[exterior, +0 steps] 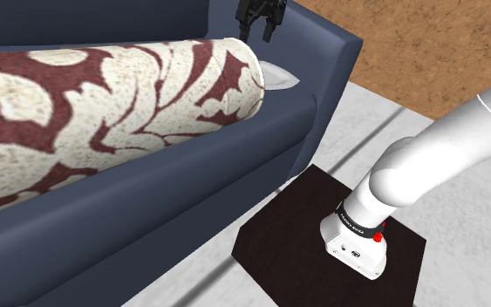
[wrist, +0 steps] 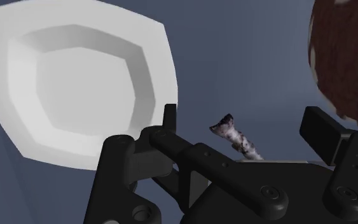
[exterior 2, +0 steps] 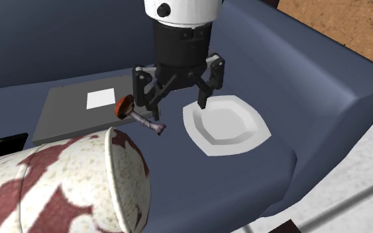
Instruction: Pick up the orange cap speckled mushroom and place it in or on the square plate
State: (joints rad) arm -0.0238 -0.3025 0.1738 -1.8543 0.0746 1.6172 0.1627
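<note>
The mushroom [exterior 2: 138, 115] lies on its side on the blue sofa, its orange-brown cap on a grey pad and its pale speckled stem [wrist: 238, 137] pointing at the plate. The white square plate [exterior 2: 228, 126] rests flat on the seat just beside it, and its corner peeks out behind the bolster [exterior: 280, 77]. My black gripper [exterior 2: 175, 104] hangs open above the seat between mushroom and plate, also seen at the sofa's back [exterior: 258, 33]. In the wrist view the stem lies below the gap of the gripper [wrist: 244, 124], touched by neither finger.
A big cream-and-maroon patterned bolster [exterior 2: 65, 185] lies on the seat close to the mushroom, its end [wrist: 346, 57] near one finger. A grey flat pad [exterior 2: 72, 112] with a white label sits under the mushroom's cap. The sofa's arm [exterior: 322, 61] rises beyond the plate.
</note>
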